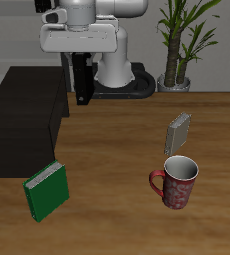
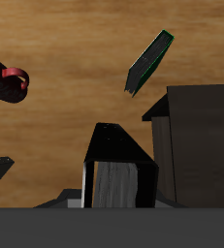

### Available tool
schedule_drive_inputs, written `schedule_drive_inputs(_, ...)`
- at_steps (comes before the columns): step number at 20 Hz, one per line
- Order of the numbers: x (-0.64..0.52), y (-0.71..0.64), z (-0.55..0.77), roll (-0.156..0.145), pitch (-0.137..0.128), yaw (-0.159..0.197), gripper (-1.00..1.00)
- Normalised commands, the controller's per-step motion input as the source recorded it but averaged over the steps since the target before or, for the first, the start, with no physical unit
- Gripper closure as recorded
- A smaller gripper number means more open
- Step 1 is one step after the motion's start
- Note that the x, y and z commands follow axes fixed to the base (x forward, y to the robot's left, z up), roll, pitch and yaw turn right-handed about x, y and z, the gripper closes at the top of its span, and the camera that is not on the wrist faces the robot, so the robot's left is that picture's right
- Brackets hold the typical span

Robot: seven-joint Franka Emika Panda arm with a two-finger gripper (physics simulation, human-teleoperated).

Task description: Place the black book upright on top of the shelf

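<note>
The arm is folded up high at the back of the counter (image 1: 116,129), its white body hunched over and the white gripper (image 1: 84,97) hanging straight down beside the shelf (image 1: 27,125). Pinched in the jaws is the black book (image 1: 83,75), held on end, a slim dark slab dangling clear of the wood and next to the shelf's upper corner, not resting on it. From the wrist camera that book (image 2: 113,170) fills the foreground: black cover, pale page edges facing the lens, the jaws pressed against its sides, though the finger pads themselves are mostly hidden behind it. The shelf (image 2: 201,145) sits just beside it there, a big black box with a flat top.

Out on the counter, the green book (image 1: 47,191) stands near the front edge, tilted a little. The grey book (image 1: 178,130) stands upright farther back, and just in front of it the red patterned mug (image 1: 176,181), handle turned toward the green book. A potted plant (image 1: 181,40) rises to the right of the robot's base.

No readable writing on any cover or on the mug; too small to tell.
</note>
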Motion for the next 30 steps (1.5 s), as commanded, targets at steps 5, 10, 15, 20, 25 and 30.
schedule_drive_inputs(5,-0.06,-0.46,0.31,0.019,0.045,-0.022,1.00)
schedule_drive_inputs(10,-0.09,-0.32,0.20,0.005,-0.003,-0.002,1.00)
schedule_drive_inputs(15,-0.05,-0.15,0.10,0.017,0.011,0.012,1.00)
schedule_drive_inputs(20,0.05,-0.39,0.08,-0.038,-0.011,-0.023,1.00)
schedule_drive_inputs(25,0.00,-0.33,0.02,-0.051,-0.017,-0.022,1.00)
schedule_drive_inputs(30,0.06,-0.27,-0.04,-0.059,-0.005,-0.018,1.00)
